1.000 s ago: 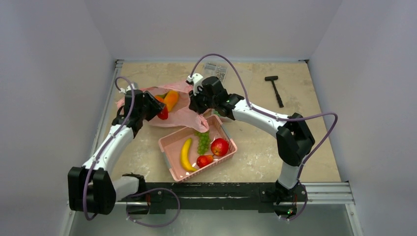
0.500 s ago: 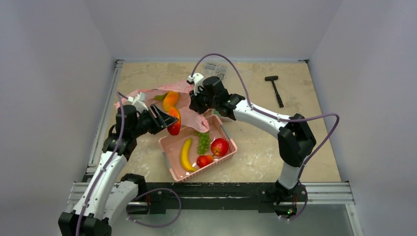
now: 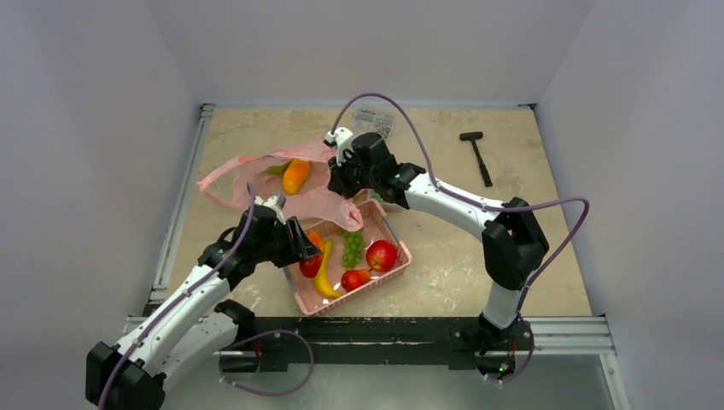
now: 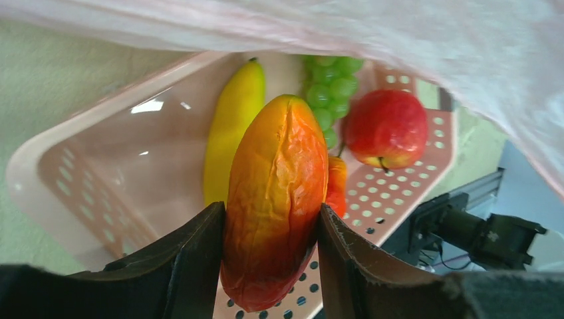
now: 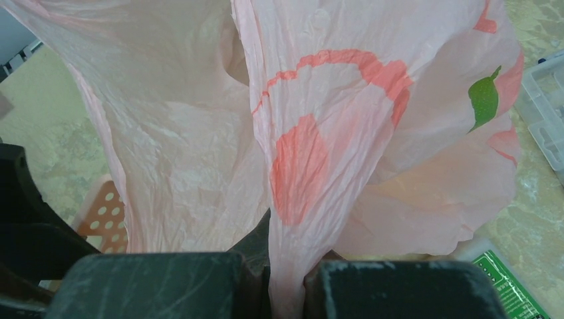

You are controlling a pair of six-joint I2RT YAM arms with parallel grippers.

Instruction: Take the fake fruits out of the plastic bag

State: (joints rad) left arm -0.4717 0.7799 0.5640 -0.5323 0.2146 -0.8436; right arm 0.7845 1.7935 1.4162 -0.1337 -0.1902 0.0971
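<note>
My left gripper [image 3: 307,248] is shut on an orange-red mango-like fruit [image 4: 276,199] and holds it over the left part of the pink latticed basket [image 3: 299,295]. In the basket lie a yellow banana [image 3: 324,269], a green grape bunch [image 3: 352,246], a red apple [image 3: 382,254] and a small red piece [image 3: 353,278]. My right gripper [image 3: 340,181] is shut on the pink plastic bag [image 3: 320,202] and holds its edge up. Another orange fruit [image 3: 295,175] lies inside the bag. In the right wrist view the bag [image 5: 319,153] fills the frame.
A black hammer [image 3: 477,155] lies at the back right. A small clear box with small parts in it sits at the back centre. The metal rail [image 3: 183,196] borders the table on the left.
My left gripper has carried the orange-red fruit out of the bag, toward the near side, and now holds it over the basket. The right gripper has kept its hold on the bag.
</note>
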